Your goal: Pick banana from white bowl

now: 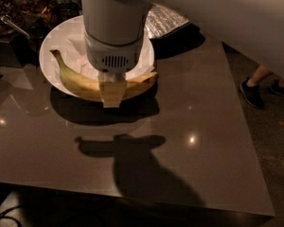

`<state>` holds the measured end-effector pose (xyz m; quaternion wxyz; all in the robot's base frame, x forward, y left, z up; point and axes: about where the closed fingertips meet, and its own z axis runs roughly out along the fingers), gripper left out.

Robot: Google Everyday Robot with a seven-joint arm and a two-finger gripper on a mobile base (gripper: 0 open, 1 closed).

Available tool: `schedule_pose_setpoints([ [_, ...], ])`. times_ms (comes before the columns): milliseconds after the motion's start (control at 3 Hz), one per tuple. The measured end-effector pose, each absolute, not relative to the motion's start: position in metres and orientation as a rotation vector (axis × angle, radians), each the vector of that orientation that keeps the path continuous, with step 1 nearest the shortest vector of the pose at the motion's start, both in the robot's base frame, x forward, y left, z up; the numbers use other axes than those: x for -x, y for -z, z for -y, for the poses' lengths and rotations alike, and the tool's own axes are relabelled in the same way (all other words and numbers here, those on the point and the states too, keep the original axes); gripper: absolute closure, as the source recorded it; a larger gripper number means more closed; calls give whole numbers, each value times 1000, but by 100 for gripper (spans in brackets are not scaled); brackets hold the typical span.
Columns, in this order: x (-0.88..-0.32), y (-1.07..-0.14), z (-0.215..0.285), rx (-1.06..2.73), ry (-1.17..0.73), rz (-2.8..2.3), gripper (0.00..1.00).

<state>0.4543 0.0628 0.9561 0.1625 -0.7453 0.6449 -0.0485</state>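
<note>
Dim room, glossy dark-brown worktop, 2 light glints. My tool holds the banana up above the white bowl; I can't tell how firm its grip is.

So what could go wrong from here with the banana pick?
1. The gripper holds the banana up by its middle. The banana is long and curved, so it may pivot or slip out when moved.
2. The banana hangs above the near rim of the white bowl, so lowering it might drag or tip the bowl.
</note>
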Motion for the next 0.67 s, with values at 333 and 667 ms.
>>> schedule_pose_setpoints([
  [333, -448, -958, -59, 2123, 150, -1836, 100],
  [667, -409, -962, -58, 2100, 131, -1864, 100],
])
